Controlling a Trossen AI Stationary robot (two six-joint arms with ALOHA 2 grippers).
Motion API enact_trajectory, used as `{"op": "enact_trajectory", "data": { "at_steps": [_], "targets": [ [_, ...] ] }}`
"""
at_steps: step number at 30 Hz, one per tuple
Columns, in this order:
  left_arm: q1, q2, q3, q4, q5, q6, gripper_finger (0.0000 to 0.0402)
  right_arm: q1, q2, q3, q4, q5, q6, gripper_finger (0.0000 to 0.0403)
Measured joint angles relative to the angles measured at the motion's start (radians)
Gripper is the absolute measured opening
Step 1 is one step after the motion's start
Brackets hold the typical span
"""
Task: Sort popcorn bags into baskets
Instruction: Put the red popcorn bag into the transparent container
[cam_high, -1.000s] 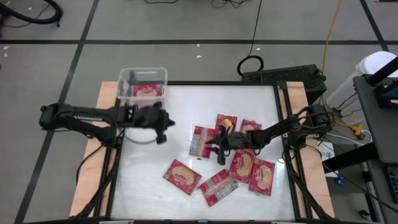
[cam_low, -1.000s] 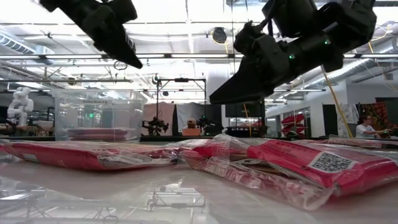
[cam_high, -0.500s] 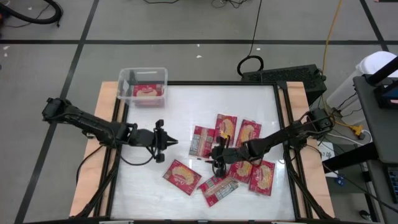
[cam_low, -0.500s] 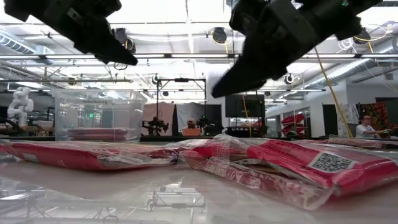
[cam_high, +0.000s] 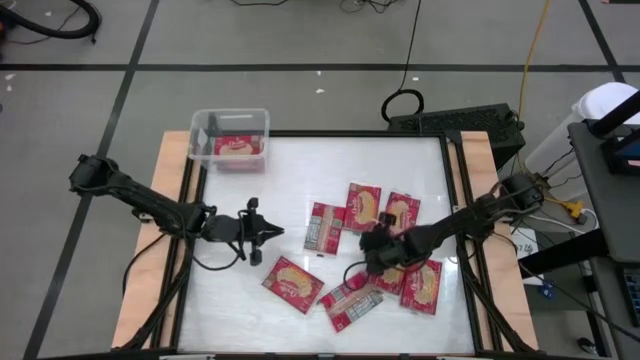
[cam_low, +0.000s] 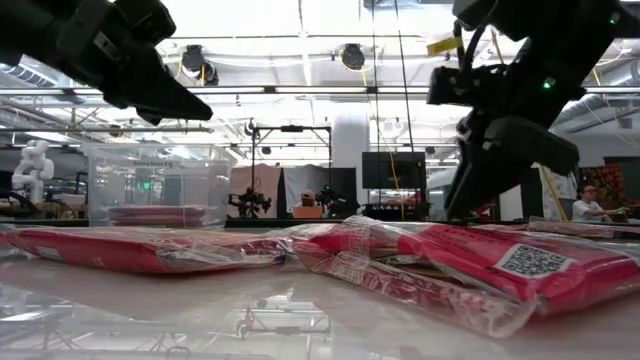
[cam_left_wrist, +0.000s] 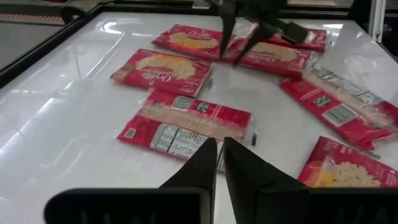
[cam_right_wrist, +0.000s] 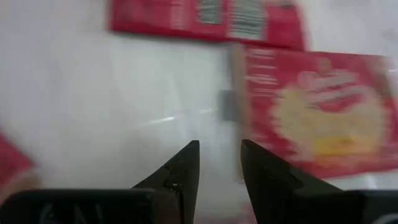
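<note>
Seven popcorn bags lie scattered mostly over the table's right-hand half, and more lie in the clear basket at the far left corner, leaving the left half mostly bare. Left hand, fingers together and empty, hovers over that bare part; right hand, fingers slightly apart and empty, hangs among the bags.
</note>
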Motion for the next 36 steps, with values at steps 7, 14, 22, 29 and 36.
{"op": "enact_trajectory", "data": {
  "at_steps": [7, 14, 22, 29, 36],
  "targets": [
    [0.002, 0.000, -0.033, 0.022, -0.044, 0.005, 0.0033, -0.039, -0.075, 0.000, 0.027, 0.043, -0.090, 0.0112],
    [0.002, 0.000, -0.035, 0.035, -0.050, 0.003, 0.0033, -0.094, -0.041, 0.000, 0.312, -0.063, -0.285, 0.0133],
    [0.003, 0.000, -0.035, 0.073, -0.067, 0.007, 0.0033, -0.110, 0.068, 0.000, 0.434, -0.090, -0.436, 0.0185],
    [0.046, 0.114, -0.030, 0.258, -0.065, 0.067, 0.0033, -0.124, 0.121, 0.000, 0.452, -0.094, -0.672, 0.0196],
    [0.136, 0.351, 0.053, 0.279, 0.054, 0.037, 0.0033, -0.148, 0.162, 0.000, 0.464, -0.101, -0.872, 0.0196]
  ]
}}
